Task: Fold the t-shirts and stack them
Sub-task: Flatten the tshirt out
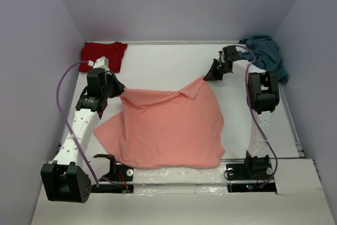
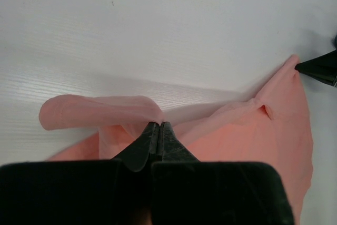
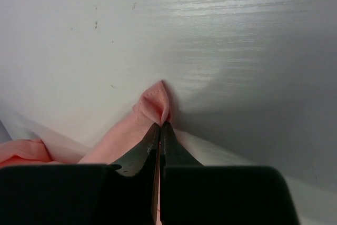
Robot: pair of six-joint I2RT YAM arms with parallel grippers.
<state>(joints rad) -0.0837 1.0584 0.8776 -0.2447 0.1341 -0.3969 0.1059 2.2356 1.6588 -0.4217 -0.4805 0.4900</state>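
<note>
White counter (image 1: 174, 59), salmon-pink shirt (image 1: 163, 127) strung between both claws.

So the pink one takes up most of the middle: its near part lies rumpled on the counter right up to the near edge, and its far edge runs between the two arms. The teal-blue shirt (image 1: 266, 54) is a crumpled heap in the far right corner. The dark red shirt (image 1: 102, 54) lies flatter in the far left corner, well apart from the pink. The left claw (image 2: 159, 130) is clamped tight on the pink shirt's far left corner, with a sleeve flopping out beside it. The right claw (image 3: 159, 130) is pinched on the far right corner, a little tip of cloth poking past its fingers.
</note>
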